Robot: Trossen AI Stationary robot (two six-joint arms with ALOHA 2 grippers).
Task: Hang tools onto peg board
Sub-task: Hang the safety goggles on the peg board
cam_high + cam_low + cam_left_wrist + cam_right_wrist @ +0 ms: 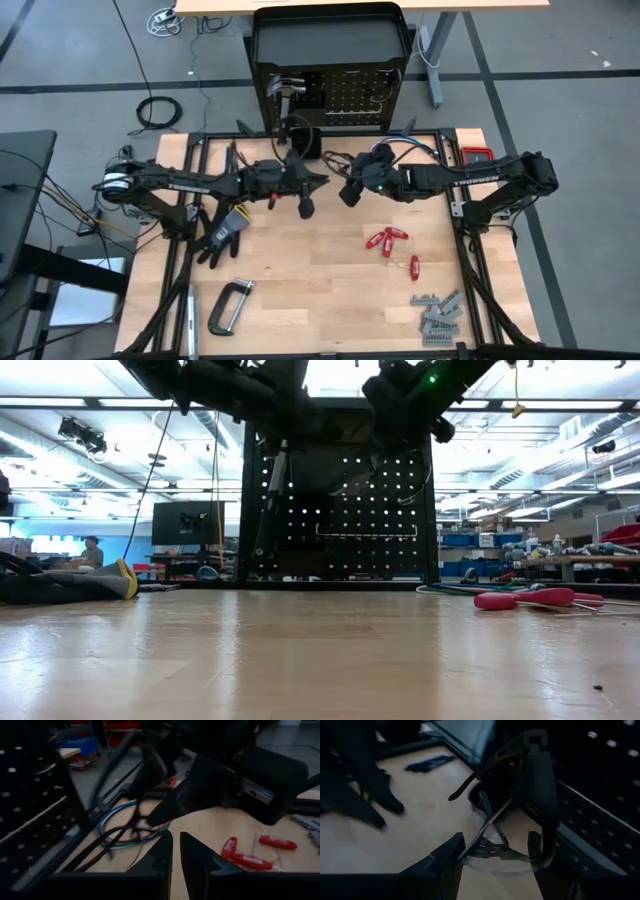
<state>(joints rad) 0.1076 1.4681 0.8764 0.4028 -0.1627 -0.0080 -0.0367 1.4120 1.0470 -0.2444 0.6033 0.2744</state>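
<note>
The thin black-framed glasses (492, 852) sit between the fingers of my right gripper (495, 840), which hangs above the table's middle (345, 188), just in front of the peg board (350, 95). My left gripper (176, 837) faces it from the left (318, 182). Its fingers stand almost together and nothing shows between them. A steel-headed hammer (285, 90) hangs at the peg board's left part. Red-handled drivers (388, 240), a grey C-clamp (228, 305) and grey metal pieces (437, 315) lie on the table. My right gripper holds the glasses by their front: the clear lens and its rim (480, 851) lie between the two fingers, which slant down toward my left gripper. One temple (470, 785) sticks out ahead, away from the fingers. The glasses are lifted clear of the table.
A black work glove (222, 228) lies under the left arm. A bundle of blue-white cables (130, 822) lies near the peg board's foot. A red object (475, 153) sits on the right rail. Bare wood stretches across the table's near middle (320, 290).
</note>
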